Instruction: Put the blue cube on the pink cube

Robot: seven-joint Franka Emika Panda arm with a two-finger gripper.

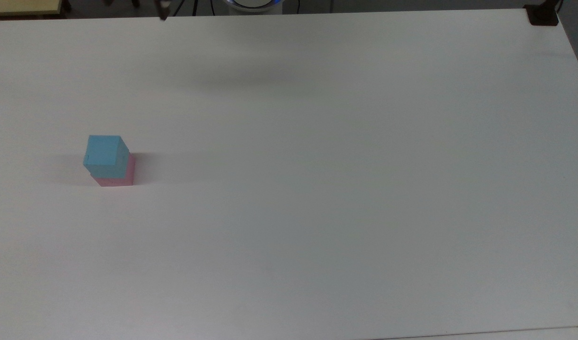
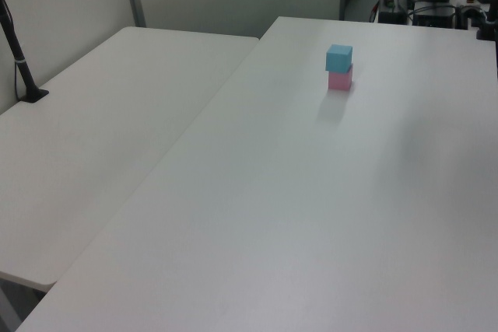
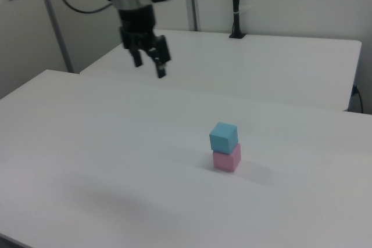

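The blue cube point(image 1: 105, 150) rests on top of the pink cube point(image 1: 115, 176) at the top view's left, turned slightly against it. The same stack stands far back on the table in the left view, blue cube point(image 2: 338, 57) over pink cube point(image 2: 340, 78). In the right view the blue cube point(image 3: 224, 137) sits on the pink cube point(image 3: 226, 158) at mid-table. My gripper point(image 3: 150, 66) hangs high above the table, up and to the right view's left of the stack, open with nothing between its fingers.
The white table point(image 1: 317, 189) stretches wide to the top view's right of the stack. A second white table point(image 2: 101, 130) adjoins on the left view's left, with a black clamp post point(image 2: 23, 75). A black mount point(image 1: 542, 14) sits at the top view's far right corner.
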